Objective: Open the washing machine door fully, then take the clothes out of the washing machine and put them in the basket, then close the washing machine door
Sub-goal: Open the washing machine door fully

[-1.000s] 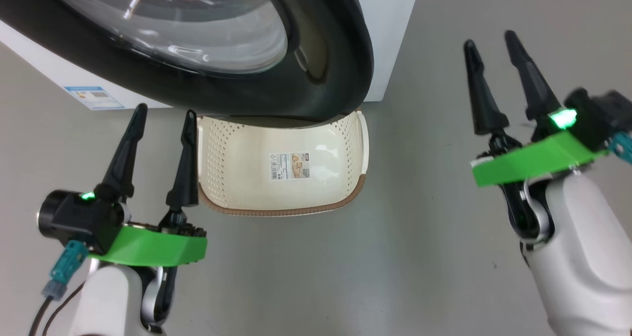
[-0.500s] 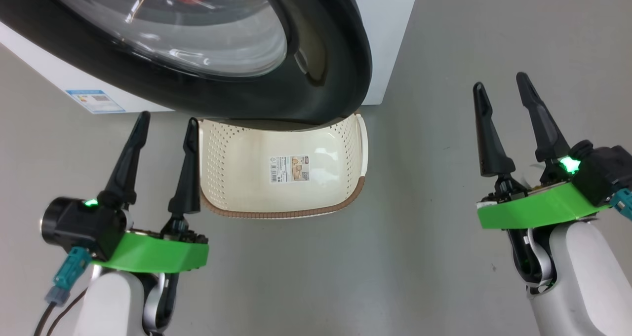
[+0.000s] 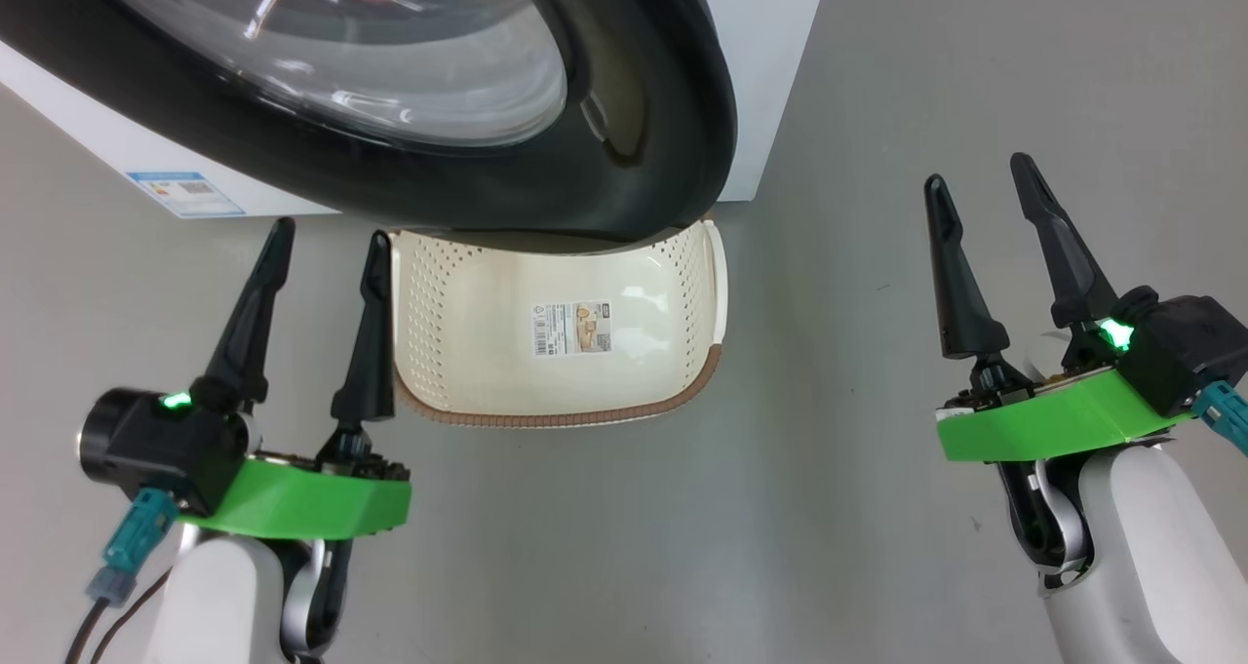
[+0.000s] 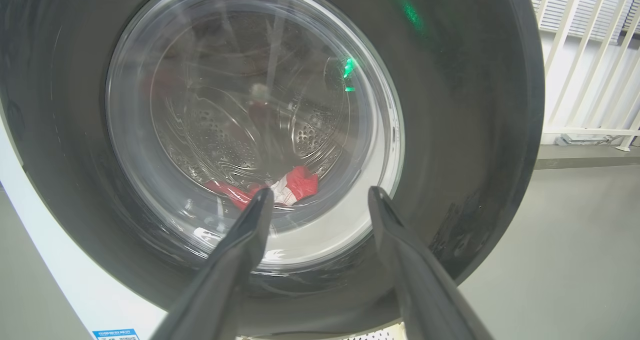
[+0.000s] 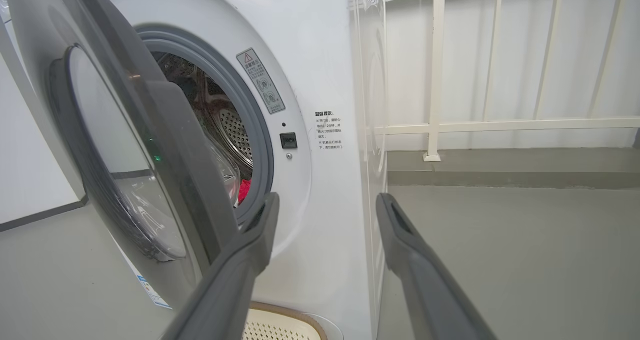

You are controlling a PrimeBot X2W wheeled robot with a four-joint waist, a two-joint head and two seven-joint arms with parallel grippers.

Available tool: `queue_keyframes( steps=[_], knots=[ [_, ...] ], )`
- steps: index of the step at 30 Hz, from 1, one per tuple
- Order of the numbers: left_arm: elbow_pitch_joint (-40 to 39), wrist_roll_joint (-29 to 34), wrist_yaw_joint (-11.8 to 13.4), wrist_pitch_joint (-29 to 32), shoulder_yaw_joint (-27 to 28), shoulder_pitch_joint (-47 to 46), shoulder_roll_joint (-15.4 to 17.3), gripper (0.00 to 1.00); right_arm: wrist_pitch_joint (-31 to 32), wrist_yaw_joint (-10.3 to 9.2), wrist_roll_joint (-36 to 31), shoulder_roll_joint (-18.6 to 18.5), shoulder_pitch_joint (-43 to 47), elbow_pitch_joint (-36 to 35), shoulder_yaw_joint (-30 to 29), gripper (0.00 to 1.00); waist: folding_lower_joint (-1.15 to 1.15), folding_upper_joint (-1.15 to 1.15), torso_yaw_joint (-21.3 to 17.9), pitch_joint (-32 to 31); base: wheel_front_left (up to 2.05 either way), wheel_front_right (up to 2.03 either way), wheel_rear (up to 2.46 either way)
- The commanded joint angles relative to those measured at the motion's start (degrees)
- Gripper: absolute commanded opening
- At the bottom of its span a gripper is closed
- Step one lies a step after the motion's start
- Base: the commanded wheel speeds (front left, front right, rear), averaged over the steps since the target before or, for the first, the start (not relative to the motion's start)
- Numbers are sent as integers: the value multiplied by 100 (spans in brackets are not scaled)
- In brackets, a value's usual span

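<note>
Jaws are seen apart on the left gripper (image 3: 330, 235) and on the right gripper (image 3: 977, 172), with nothing held in either. In the head view the left gripper is placed low left, its inner finger just beside the left wall of the basket (image 3: 546, 418); contact cannot be told. The right gripper is kept well apart on the right, over bare floor (image 3: 682, 527), with wide free room around it. The basket is set on the floor before the machine (image 3: 760, 79), its bare bottom and barcode sticker (image 3: 572, 329) showing. Its far edge is overhung by the black rim of the door (image 3: 624, 157). The door is found ajar, not swung fully. In the right wrist view its grey outer side is angled out from the front panel, and a gap is left between its free edge and the grey rubber ring (image 5: 262, 135). The clothes (image 4: 295, 185) are seen red through the glass in the left wrist view, low in the drum (image 4: 220, 140), just beside the left fingertip in that picture. A red scrap is also seen through the gap in the right wrist view. Right of the machine, open floor is bounded by a white railing (image 5: 435, 80). A blue label (image 3: 185, 191) is stuck low on the machine's front.
</note>
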Motion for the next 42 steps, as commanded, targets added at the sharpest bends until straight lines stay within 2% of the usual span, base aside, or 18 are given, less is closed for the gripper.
queue_keyframes(
  steps=[1,11,12,13,14,15,18,25,26,31,38,42],
  knots=[
    [-172,80,-32,-28,182,35,81,100,-36,28,-61,41,28,-115,112,100,0,0,5,8,0,0,0],
    [-205,184,-32,-28,228,13,89,100,-36,28,-6,41,-38,-170,163,100,0,0,-6,62,0,0,0],
    [-211,187,-32,-28,228,11,89,100,-36,28,4,41,-48,-178,175,75,0,0,-5,68,0,0,0],
    [-217,187,-32,-28,226,8,88,100,-36,28,28,41,-59,-171,194,40,0,0,-3,72,0,0,0],
    [-223,188,-32,-28,222,9,88,100,-36,28,104,41,-80,-175,214,16,0,0,-2,70,0,0,0],
    [-231,193,-32,-28,221,12,88,100,-36,28,203,41,-97,-149,247,0,0,0,0,69,0,0,0],
    [-278,206,-32,-28,228,11,86,100,-36,28,493,41,-219,-97,337,0,0,0,20,85,0,0,0],
    [-397,183,-32,-28,144,-34,81,100,-36,28,1941,41,-779,313,512,0,0,0,142,167,0,0,0],
    [-397,183,-32,-28,144,-34,81,100,-36,28,1941,41,-779,313,512,0,0,0,142,167,0,0,0],
    [-490,183,-32,-28,165,-36,79,100,14,28,3204,-121,-1417,699,846,0,0,0,252,277,0,0,0],
    [-537,182,-32,-28,162,-84,76,100,660,28,5048,-345,-2227,1059,1020,0,0,0,406,396,0,0,0],
    [-558,200,-29,-28,162,-95,75,100,1420,28,6211,-316,-2584,1239,926,0,0,0,465,445,0,0,0]
  ],
)
